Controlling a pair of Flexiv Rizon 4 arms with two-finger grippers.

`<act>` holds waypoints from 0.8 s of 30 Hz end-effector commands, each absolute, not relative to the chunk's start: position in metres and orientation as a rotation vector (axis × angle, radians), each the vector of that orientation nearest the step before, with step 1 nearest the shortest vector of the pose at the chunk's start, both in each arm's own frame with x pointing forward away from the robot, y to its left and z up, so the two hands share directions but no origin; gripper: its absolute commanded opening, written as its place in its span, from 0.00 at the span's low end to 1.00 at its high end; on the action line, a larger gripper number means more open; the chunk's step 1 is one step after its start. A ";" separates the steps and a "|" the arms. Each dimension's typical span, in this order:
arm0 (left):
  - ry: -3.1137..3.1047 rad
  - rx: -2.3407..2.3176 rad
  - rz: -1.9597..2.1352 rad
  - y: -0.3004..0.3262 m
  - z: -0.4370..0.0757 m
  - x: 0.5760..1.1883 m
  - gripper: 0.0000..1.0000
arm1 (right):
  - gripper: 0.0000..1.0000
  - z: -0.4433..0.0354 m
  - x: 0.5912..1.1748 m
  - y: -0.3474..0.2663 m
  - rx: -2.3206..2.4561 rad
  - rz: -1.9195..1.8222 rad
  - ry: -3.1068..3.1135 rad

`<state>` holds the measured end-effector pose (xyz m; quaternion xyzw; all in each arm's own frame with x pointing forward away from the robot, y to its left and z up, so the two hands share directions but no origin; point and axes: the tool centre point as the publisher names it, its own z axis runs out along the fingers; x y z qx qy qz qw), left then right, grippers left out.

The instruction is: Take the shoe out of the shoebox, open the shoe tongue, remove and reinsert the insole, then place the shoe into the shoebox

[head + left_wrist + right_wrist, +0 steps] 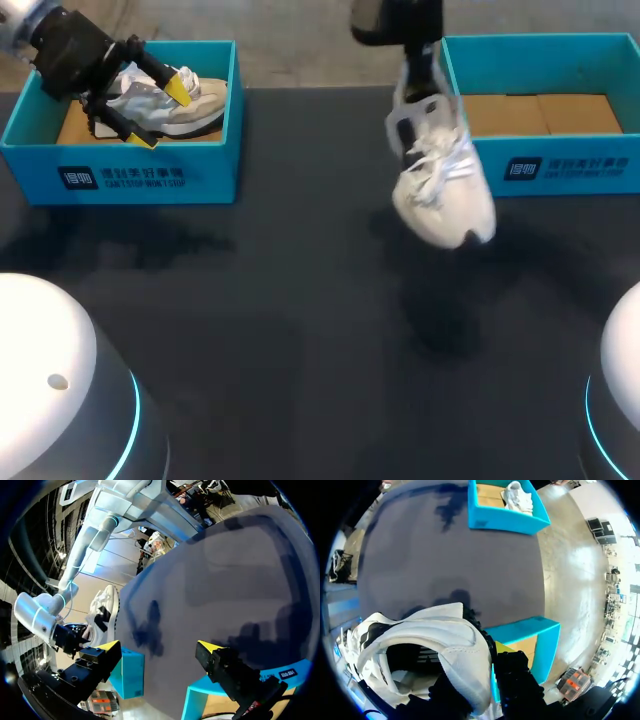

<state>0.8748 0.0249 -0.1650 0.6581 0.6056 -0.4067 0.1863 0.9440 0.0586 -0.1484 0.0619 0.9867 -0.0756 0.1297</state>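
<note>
A white laced shoe hangs toe-down above the dark table, just left of the right teal shoebox. My right gripper is shut on its heel collar; in the right wrist view the shoe covers one finger, and its opening faces the camera. The right shoebox shows bare cardboard inside. My left gripper hangs open over the left teal shoebox, high above a second white and grey shoe lying in it. From the left wrist view, the open gripper looks across at the hanging shoe.
The dark table stretches between the two boxes. Both boxes stand along the far edge. The rounded white bases of my arms rise at the near corners.
</note>
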 end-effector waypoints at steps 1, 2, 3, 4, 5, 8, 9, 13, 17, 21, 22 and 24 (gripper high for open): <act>1.706 1.855 -1.144 0.025 -0.165 0.875 1.00 | 0.00 -0.146 0.960 0.033 0.161 -0.163 2.906; 1.706 1.855 -1.144 0.025 -0.165 0.875 1.00 | 0.00 -0.147 0.964 0.028 0.162 -0.170 2.908; 1.706 1.855 -1.144 0.025 -0.165 0.875 1.00 | 0.00 -0.147 0.969 0.022 0.153 -0.169 2.908; 1.706 1.855 -1.144 0.025 -0.165 0.875 1.00 | 0.00 -0.147 0.973 0.017 0.157 -0.167 2.907; 1.706 1.855 -1.144 0.025 -0.165 0.875 1.00 | 0.00 -0.148 0.977 0.010 0.158 -0.162 2.905; 1.706 1.855 -1.144 0.025 -0.165 0.875 1.00 | 0.00 -0.147 0.988 -0.007 0.166 -0.150 2.897; 1.706 1.855 -1.144 0.025 -0.165 0.875 1.00 | 0.00 -0.146 0.992 -0.013 0.164 -0.148 2.891; 1.706 1.855 -1.144 0.025 -0.165 0.875 1.00 | 0.00 -0.144 1.007 -0.030 0.190 -0.155 2.883; 1.706 1.855 -1.144 0.025 -0.165 0.875 1.00 | 0.00 -0.146 1.018 -0.044 0.206 -0.179 2.886; 1.706 1.855 -1.144 0.025 -0.165 0.875 1.00 | 0.00 -0.146 1.020 -0.046 0.200 -0.180 2.882; 1.706 1.855 -1.144 0.025 -0.165 0.875 1.00 | 0.00 -0.146 1.020 -0.046 0.200 -0.180 2.882; 1.706 1.855 -1.144 0.025 -0.165 0.875 1.00 | 0.00 -0.146 1.020 -0.046 0.200 -0.180 2.882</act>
